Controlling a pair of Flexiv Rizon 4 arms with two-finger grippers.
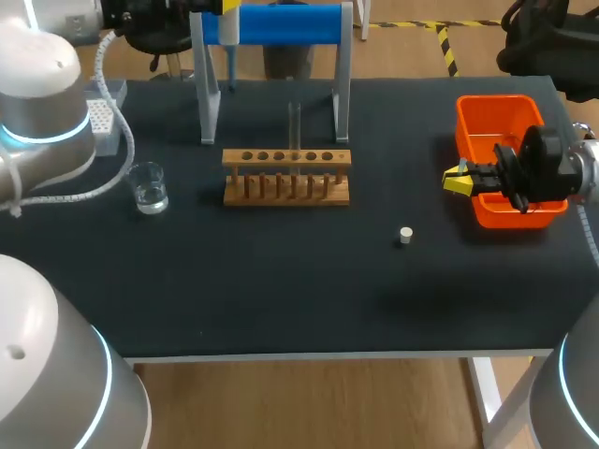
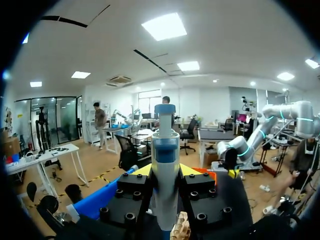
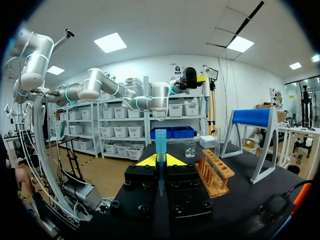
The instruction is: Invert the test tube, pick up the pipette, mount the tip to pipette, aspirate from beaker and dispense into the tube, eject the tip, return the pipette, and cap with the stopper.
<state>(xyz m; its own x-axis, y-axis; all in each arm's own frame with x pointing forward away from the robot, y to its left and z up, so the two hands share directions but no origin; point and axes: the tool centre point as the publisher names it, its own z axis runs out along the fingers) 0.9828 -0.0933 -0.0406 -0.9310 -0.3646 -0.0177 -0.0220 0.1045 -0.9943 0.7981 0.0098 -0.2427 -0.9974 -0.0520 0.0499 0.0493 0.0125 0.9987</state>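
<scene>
Black surface (image 1: 281, 299) seen from above. At its far edge stands a grey stand with a blue top bar (image 1: 281, 25). An orange bin (image 1: 496, 117) sits at the right. A wooden rack (image 1: 286, 178) stands in the middle with a clear test tube (image 1: 294, 126) upright in it. A glass beaker (image 1: 149, 188) holding clear liquid stands well to the rack's left. The left tool (image 2: 165, 172), up by the stand, is clenched on the pipette (image 2: 165, 145). The right tool (image 3: 160, 161), at the bin's left rim, grasps a blue pipette tip (image 3: 160, 142). A small white stopper (image 1: 405, 236) lies alone, nearer than the rack and to its right.
</scene>
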